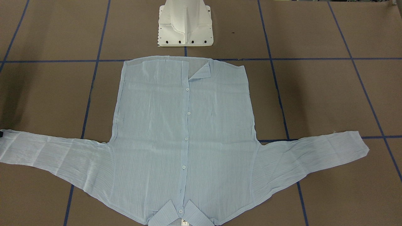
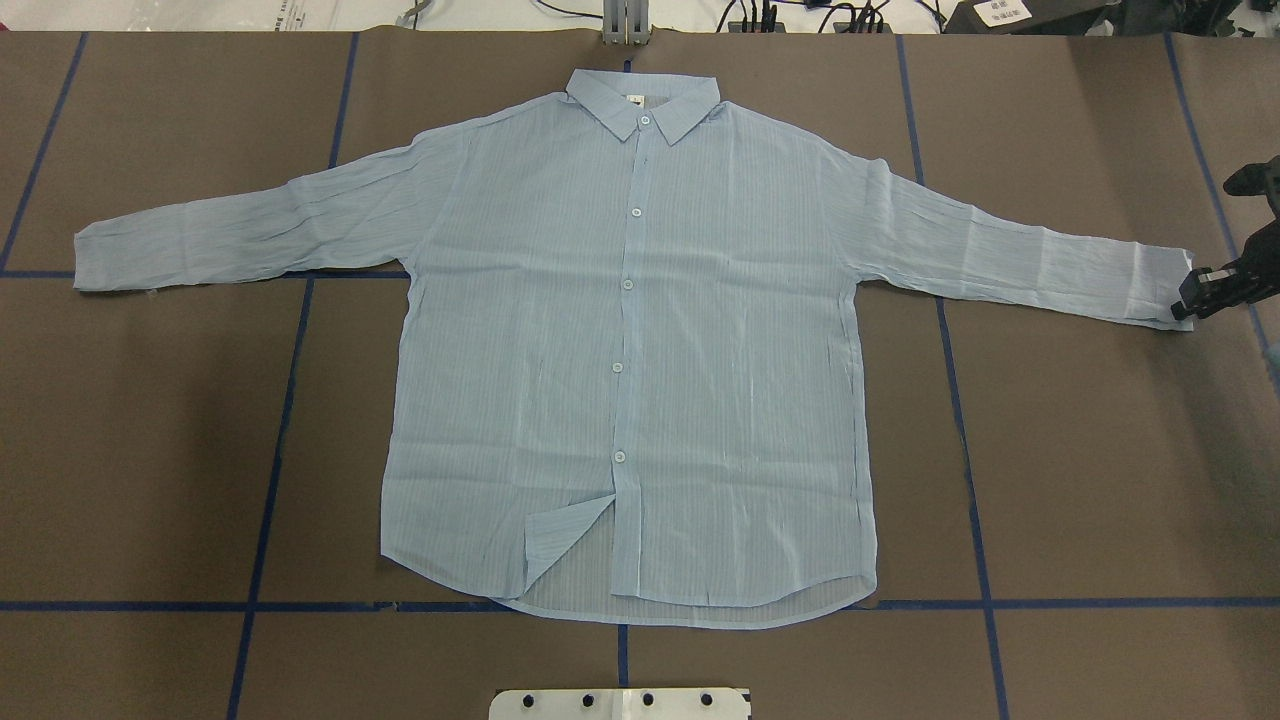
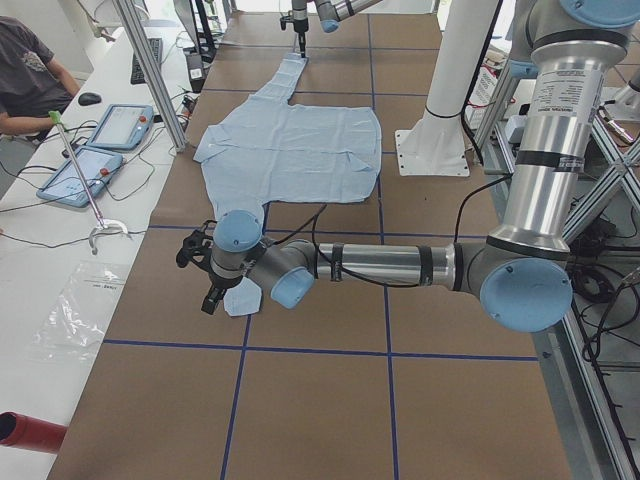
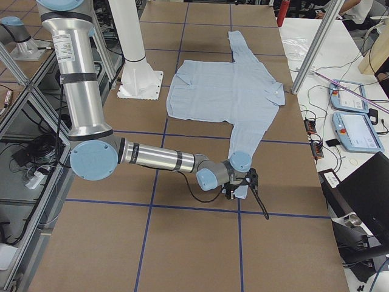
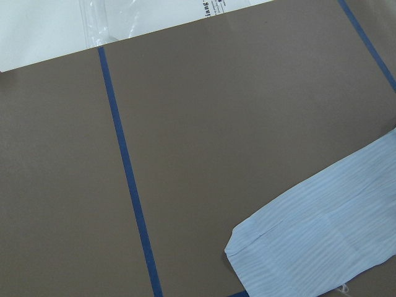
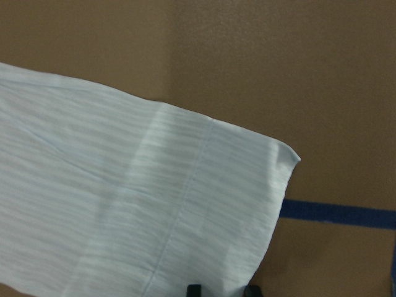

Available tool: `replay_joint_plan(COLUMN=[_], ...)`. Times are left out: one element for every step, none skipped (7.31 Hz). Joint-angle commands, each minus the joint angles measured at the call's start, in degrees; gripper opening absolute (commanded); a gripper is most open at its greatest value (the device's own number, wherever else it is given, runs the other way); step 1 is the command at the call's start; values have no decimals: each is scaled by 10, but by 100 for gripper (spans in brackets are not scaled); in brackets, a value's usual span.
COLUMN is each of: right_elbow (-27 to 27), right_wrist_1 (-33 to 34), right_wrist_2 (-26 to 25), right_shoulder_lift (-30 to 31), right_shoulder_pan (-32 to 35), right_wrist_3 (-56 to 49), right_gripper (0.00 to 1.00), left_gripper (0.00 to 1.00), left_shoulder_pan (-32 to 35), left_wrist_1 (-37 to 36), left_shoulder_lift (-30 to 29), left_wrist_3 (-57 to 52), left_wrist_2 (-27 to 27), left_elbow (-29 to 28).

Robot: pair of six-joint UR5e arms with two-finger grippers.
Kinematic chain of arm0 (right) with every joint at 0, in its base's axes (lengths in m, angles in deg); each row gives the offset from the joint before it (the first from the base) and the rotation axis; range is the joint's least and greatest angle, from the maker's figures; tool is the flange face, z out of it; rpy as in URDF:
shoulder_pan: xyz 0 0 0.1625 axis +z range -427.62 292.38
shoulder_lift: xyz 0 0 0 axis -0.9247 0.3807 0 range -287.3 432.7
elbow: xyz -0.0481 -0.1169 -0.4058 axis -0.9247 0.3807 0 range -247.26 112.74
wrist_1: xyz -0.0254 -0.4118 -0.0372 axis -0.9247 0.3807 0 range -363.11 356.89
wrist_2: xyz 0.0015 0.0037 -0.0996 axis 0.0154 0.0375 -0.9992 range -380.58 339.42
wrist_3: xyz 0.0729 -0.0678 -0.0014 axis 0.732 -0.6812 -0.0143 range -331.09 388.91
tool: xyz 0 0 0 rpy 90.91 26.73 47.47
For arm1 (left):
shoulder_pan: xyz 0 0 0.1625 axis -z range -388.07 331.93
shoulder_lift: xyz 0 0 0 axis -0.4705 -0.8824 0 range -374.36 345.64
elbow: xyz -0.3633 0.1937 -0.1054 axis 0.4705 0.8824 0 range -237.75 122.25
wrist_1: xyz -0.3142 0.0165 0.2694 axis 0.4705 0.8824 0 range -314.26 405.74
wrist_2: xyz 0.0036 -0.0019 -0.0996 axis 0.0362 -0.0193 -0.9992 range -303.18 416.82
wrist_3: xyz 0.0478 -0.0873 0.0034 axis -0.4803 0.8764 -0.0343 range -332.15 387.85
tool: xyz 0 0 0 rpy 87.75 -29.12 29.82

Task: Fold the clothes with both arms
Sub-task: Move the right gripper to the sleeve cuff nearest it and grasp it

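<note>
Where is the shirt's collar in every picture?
Front-facing: collar at the bottom middle.
Overhead: top middle.
Exterior left: on the left edge of the shirt, at.
Exterior right: on its right edge.
Left wrist: not in it, only a sleeve end.
Right wrist: not in it, only a sleeve end.
Landmark: the white base sits across the shirt from the collar.
</note>
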State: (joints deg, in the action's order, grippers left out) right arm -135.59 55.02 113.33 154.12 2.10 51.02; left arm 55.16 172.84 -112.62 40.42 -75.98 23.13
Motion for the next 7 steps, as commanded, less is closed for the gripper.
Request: replay_joint_plan(right_elbow=[-6,-16,-56,-102,-149,-193,-222], right_wrist_1=[0,-2,-1,-1,0,2,2], right_wrist_2=[0,0,3,5,10,22,46], right_shoulder_lift=[0,0,6,21,20,12,-18], right_shoulder_pan=[0,1,5,11,15,14,12], right_wrist_3=[1,6,7,7,7,15,85], right_gripper=[0,0,0,0,0,0,0], left_gripper=[99,99,99,99,99,99,99], left_shoulder_pan=[0,0,0,0,0,0,0], left_wrist_1=[0,1,0,0,0,0,0], left_shoulder_lift=[-3,-3,-3,-3,-3,-3,-3], left_wrist_3=[0,0,0,0,1,1,1], left_wrist_2=[0,1,0,0,1,0,1], left_elbow=[-3,-4,-4,-5,-5,-5,-6])
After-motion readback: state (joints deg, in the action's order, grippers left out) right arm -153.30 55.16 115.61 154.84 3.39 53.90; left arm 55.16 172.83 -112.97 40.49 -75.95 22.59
